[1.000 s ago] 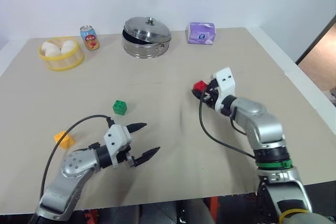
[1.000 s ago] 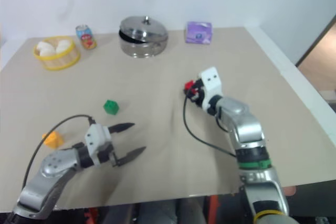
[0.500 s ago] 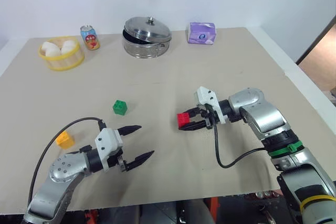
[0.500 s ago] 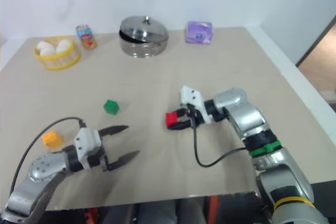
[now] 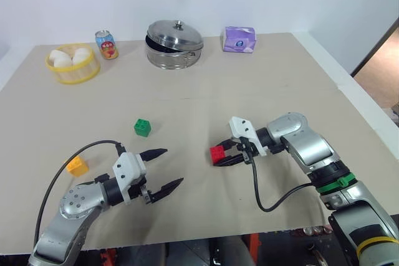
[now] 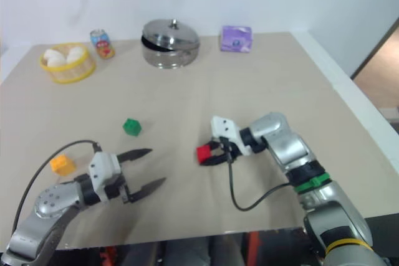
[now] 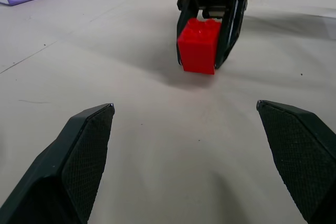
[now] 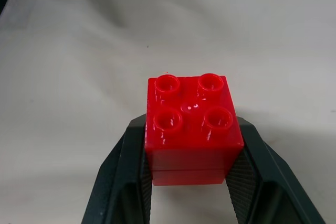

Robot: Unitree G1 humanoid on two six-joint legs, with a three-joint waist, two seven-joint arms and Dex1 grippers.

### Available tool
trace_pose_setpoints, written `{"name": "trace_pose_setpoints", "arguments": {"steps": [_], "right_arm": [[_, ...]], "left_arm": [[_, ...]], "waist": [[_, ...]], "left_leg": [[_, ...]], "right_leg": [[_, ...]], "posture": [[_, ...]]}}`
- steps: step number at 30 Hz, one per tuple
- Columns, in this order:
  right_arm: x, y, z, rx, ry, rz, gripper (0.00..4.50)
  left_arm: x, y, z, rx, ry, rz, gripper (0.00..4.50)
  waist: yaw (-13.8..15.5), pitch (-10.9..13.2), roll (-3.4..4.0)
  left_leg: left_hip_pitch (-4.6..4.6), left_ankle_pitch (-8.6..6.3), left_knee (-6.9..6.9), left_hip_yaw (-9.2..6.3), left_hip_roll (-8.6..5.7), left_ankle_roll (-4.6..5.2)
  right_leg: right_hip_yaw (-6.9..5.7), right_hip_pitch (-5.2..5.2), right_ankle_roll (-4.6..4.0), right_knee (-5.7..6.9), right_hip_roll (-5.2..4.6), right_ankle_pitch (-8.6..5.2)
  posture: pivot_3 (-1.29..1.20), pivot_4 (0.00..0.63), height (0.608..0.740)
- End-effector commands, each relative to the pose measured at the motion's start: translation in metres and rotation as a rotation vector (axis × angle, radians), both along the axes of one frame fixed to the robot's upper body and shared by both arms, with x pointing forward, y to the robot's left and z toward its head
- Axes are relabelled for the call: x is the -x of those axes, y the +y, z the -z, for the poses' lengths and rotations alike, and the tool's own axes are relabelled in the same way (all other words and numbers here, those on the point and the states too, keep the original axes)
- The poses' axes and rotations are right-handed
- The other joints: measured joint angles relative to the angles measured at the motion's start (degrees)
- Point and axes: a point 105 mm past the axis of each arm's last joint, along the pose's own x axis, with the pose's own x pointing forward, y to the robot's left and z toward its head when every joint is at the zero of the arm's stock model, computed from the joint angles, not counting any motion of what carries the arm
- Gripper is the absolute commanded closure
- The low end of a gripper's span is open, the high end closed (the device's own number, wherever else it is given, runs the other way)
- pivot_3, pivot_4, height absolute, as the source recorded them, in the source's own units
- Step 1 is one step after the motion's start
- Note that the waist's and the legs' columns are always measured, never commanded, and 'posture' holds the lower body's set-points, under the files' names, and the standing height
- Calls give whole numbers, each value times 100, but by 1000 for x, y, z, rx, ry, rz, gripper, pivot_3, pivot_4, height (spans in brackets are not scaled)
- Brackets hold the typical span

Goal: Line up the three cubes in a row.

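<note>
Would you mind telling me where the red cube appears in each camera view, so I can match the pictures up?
Left eye view: red cube, right of centre, in the right pincer.
Right eye view: centre.
Left wrist view: upper middle, studs up.
Right wrist view: centre, between the fingers.
Shared landmark: the right pincer's black fingers flanking it.

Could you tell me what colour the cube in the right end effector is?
Red; the right wrist view shows it best.

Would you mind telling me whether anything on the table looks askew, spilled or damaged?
Only the steel pot's lid looks odd: it sits slightly askew on the pot at the table's far side. Nothing looks spilled or damaged.
</note>
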Motion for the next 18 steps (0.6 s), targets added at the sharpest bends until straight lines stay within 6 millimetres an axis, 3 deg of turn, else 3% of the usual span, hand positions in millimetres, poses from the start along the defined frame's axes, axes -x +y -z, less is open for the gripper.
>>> {"name": "trace_pose_setpoints", "arguments": {"steps": [1, 3, 4, 5, 8, 10, 13, 18], "right_arm": [[-1, 3, -3, 3, -72, -24, 3207], [1, 2, -3, 5, -74, -39, 2184], [2, 2, -4, 4, -71, -39, 2051], [3, 1, -5, -1, -63, -44, 1537], [7, 1, -10, -21, -64, -59, 800], [9, 1, -12, -27, -63, -64, 59], [12, 0, -23, -49, -73, -77, 59], [21, 14, -68, -235, -51, -83, 59]], "left_arm": [[2, -4, -11, -8, -47, 22, 0], [1, -5, -11, -11, -48, 24, 0], [1, -5, -11, -13, -49, 24, 0], [1, -5, -11, -14, -49, 25, 0], [1, -5, -11, -17, -47, 27, 0], [1, -5, -10, -19, -46, 27, 0], [2, -2, -10, -21, -43, 20, 0], [-3, 13, -16, 25, -22, -73, 0]], "waist": [[1, 0, 0], [2, 0, 0], [2, 0, 0], [2, 0, 0], [3, 0, 0], [3, 0, 0], [3, 0, 0], [7, 0, 0]], "left_leg": [[0, 0, 0, 2, 0, 0], [0, 0, 0, 2, 0, 0], [0, 0, 0, 2, 0, 0], [0, 0, 1, 2, 0, 0], [1, 1, 1, 2, 0, -1], [1, 1, 1, 2, 0, -1], [2, 1, 1, 3, 0, -1], [2, 1, 2, 3, 0, -1]], "right_leg": [[2, -1, 0, 0, 0, 0], [3, 0, 1, 0, 1, 1], [3, 0, 1, 0, 1, 1], [3, 0, 2, 0, 1, 2], [3, 0, 1, 0, 1, 4], [3, 1, 1, 0, 1, 4], [5, 1, 1, 0, 2, 4], [6, 1, 3, 0, 2, 5]], "posture": [[0, 150, 740], [0, 150, 740], [0, 150, 740], [0, 150, 740], [0, 150, 740], [0, 150, 740], [0, 150, 740], [0, 150, 740]]}}
